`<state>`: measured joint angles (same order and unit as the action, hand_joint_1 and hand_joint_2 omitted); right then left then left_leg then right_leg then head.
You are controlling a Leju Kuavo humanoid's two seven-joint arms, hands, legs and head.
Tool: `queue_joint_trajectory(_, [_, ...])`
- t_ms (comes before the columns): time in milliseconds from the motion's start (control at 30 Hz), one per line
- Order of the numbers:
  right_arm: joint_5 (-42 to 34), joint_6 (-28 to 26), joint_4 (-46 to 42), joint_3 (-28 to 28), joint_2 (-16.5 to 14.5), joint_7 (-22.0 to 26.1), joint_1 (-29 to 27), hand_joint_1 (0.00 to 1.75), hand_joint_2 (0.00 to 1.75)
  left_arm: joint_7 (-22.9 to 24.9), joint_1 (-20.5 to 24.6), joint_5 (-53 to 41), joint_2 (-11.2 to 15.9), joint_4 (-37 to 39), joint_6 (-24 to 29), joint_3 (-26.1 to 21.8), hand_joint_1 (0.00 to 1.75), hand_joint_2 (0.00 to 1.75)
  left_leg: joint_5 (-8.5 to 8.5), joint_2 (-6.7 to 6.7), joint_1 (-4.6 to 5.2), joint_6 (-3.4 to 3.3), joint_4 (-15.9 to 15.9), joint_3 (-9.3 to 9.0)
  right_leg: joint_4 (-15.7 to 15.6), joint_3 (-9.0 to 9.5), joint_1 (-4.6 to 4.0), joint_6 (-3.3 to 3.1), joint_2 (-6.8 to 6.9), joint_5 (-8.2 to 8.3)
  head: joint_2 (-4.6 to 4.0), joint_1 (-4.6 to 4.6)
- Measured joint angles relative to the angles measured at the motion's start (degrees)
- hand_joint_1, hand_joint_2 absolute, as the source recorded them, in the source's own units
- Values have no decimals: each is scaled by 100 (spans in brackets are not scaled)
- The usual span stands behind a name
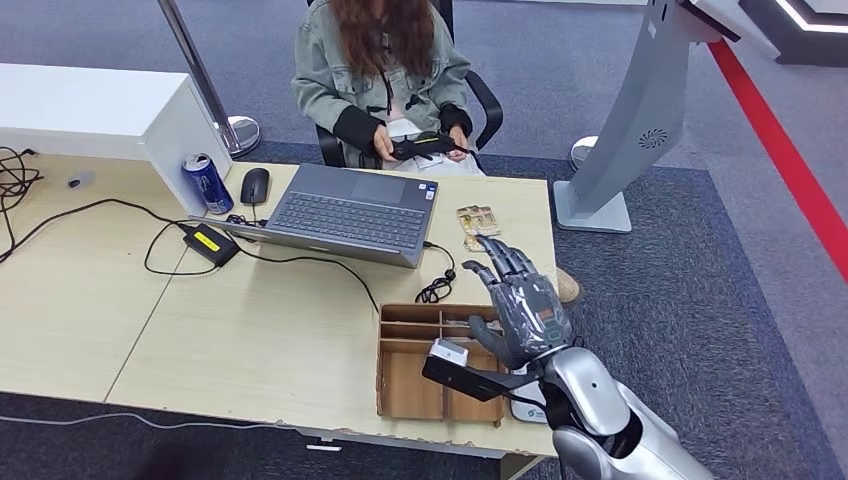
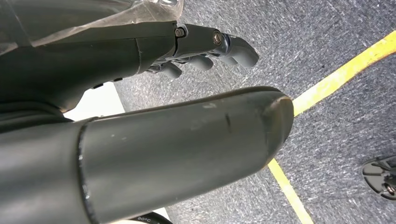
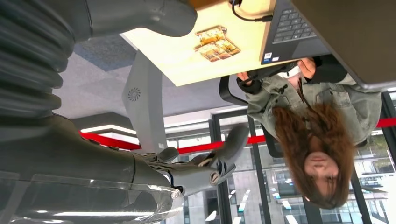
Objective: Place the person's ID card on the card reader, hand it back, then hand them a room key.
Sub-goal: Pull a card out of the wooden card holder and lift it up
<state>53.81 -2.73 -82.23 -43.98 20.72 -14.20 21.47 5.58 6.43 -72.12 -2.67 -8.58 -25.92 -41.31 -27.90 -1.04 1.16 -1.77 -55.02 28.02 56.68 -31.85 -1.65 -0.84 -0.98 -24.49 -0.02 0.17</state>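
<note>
Three small brown-and-gold patterned cards (image 1: 477, 225) are lying side by side on the pale wooden table (image 1: 280, 340), just beside the right corner of the open grey laptop (image 1: 350, 210). Whether any one is the ID card cannot be told.

The right hand (image 1: 520, 300) is hovering over the right end of the shallow brown wooden divided tray (image 1: 405, 385), near the cards but not touching them. Its fingers (image 3: 229, 144) are spreading apart and holding nothing.

The left hand (image 2: 196, 42) is hanging above grey carpet with a yellow line, its fingers loosely extended around nothing.

A white device (image 1: 530, 410) is sitting at the table's near edge, mostly hidden under the right arm.

A person in a pale denim jacket (image 1: 385, 70) is sitting across the table, holding a black device (image 1: 425, 145) in both hands. A blue drink can (image 1: 208, 183), a black mouse (image 1: 255, 185) and a black power adapter with a yellow label (image 1: 210, 243) are resting left of the laptop.
</note>
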Motion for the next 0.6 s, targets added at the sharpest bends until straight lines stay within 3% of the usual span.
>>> queue_joint_trajectory(600, [-21, -160, 3, 6, 0, -19, -293, 49, 175, 16, 0, 21, 0, -1, 37, 0, 0, 0, 0, 1, 0, 0, 0, -1, 0, 0, 0, 0, 0, 0, 0, 0])
